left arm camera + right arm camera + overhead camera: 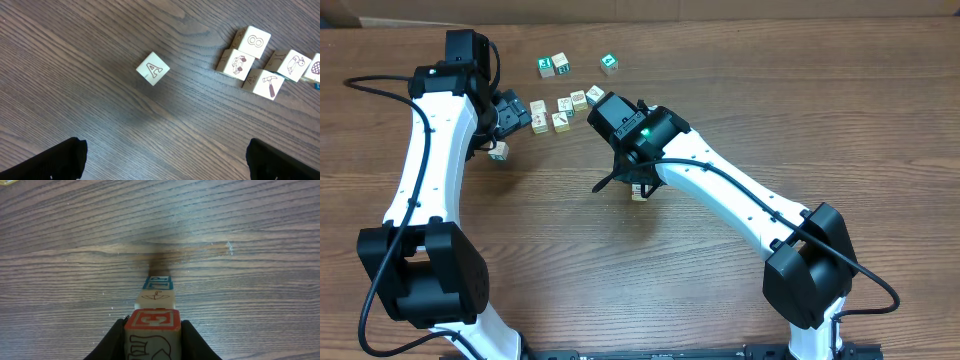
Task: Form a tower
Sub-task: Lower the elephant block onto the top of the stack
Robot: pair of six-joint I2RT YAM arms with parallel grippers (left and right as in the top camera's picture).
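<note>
I see my right arm stretched in toward the middle of the brown wooden table (550,260). The right gripper (152,336) is clamped on the red-topped upper cube of the tower of small cream wooden cubes (156,298). Farther, the left gripper (170,165) hangs with jaws wide apart above a lone cream cube (153,69), with loose cubes (252,60) beyond.

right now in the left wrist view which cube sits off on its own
The cube with the letter A. It lies alone, well apart, while the picture cubes crowd together in a cluster.

Robot lab: wood table (560,260), cabled arms (720,185).
</note>
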